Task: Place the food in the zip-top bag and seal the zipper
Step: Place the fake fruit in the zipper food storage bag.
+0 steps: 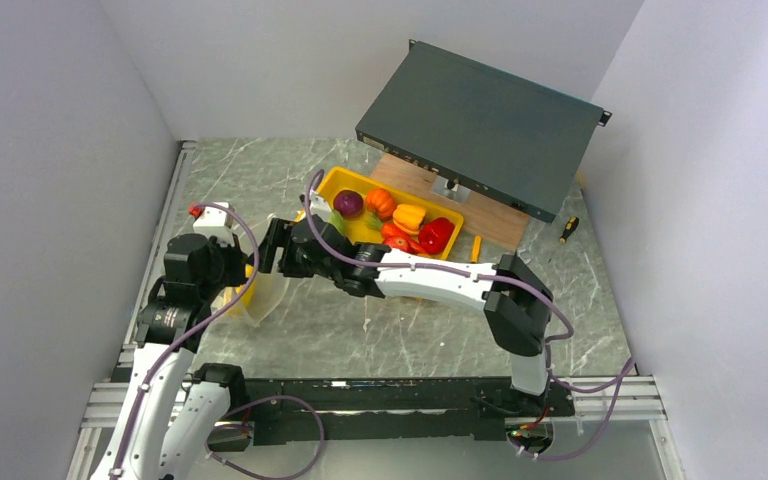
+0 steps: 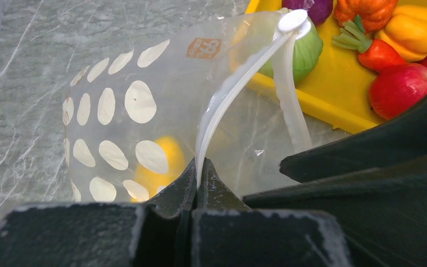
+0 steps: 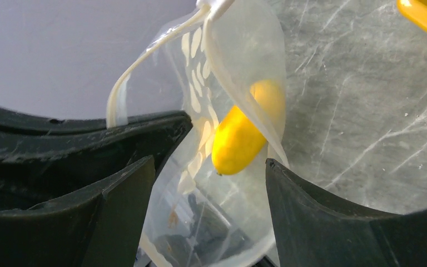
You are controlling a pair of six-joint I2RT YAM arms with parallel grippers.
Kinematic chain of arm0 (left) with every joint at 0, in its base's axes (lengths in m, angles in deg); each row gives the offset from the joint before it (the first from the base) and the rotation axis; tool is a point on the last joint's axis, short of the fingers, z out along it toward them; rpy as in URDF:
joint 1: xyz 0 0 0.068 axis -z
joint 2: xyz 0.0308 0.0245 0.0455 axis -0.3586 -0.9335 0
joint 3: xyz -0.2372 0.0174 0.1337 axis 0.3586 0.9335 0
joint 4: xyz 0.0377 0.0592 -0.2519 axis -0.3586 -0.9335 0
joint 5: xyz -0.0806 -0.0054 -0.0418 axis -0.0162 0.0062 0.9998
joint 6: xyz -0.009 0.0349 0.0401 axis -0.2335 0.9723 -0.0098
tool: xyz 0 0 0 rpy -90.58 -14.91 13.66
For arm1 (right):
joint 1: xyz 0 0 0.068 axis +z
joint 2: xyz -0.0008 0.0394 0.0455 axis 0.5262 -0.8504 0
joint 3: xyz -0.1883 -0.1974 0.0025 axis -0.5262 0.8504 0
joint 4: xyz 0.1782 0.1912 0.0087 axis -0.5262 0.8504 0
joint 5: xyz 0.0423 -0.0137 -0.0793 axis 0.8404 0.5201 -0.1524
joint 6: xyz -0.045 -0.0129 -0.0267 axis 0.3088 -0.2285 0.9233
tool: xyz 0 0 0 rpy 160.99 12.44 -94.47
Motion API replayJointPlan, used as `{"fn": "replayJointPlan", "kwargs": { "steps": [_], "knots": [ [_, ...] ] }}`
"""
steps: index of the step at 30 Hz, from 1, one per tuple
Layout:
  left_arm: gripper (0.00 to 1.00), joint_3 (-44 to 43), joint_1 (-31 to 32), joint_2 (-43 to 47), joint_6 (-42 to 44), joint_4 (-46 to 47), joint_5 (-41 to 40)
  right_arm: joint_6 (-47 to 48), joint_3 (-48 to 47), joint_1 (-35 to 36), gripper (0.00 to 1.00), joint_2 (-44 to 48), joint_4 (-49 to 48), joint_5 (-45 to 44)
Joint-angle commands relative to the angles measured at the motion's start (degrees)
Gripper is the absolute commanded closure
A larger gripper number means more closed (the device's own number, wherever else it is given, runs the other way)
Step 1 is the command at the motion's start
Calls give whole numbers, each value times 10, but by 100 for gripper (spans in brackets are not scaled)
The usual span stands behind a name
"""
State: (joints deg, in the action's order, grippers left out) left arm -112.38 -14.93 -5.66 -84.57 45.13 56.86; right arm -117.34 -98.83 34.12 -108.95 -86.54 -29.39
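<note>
The clear zip-top bag (image 1: 268, 296) with white oval spots hangs at the left of the table. My left gripper (image 2: 201, 173) is shut on its white zipper strip (image 2: 239, 83), holding one side of the mouth up. A yellow food piece (image 3: 239, 139) lies inside the bag and also shows in the left wrist view (image 2: 169, 158). My right gripper (image 3: 211, 189) is open and empty, its fingers (image 3: 317, 217) on either side of the bag's open mouth. A green round piece (image 2: 307, 51), a purple piece (image 1: 348, 203), an orange one (image 1: 380, 203), a yellow one (image 1: 409, 217) and red ones (image 1: 437, 235) lie in the yellow tray (image 1: 332, 182).
A dark grey flat box (image 1: 480, 125) leans over a wooden board (image 1: 430, 185) at the back. A screwdriver (image 1: 568, 229) lies at the right, and a small orange tool (image 1: 476, 248) lies by the tray. Grey walls close in left and right.
</note>
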Motion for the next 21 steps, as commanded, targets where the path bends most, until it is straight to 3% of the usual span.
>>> {"fn": "replayJointPlan", "kwargs": {
  "steps": [1, 7, 13, 17, 21],
  "knots": [
    [100, -5, 1, 3, -3, 14, -12, 101, -5, -3, 27, 65, 21, 11],
    [100, -9, 1, 0, -7, 5, -61, 225, 37, -7, 19, 123, 73, 11],
    [100, -8, 1, 10, -9, 5, -70, 178, 85, -5, 14, 114, 14, 29],
    [100, -7, 1, 19, -13, 5, -81, 146, 19, 2, 17, 41, 41, 36],
    [100, -10, 1, 19, -20, -2, -97, 150, -20, 6, 28, -2, 33, 68]
  ]
}}
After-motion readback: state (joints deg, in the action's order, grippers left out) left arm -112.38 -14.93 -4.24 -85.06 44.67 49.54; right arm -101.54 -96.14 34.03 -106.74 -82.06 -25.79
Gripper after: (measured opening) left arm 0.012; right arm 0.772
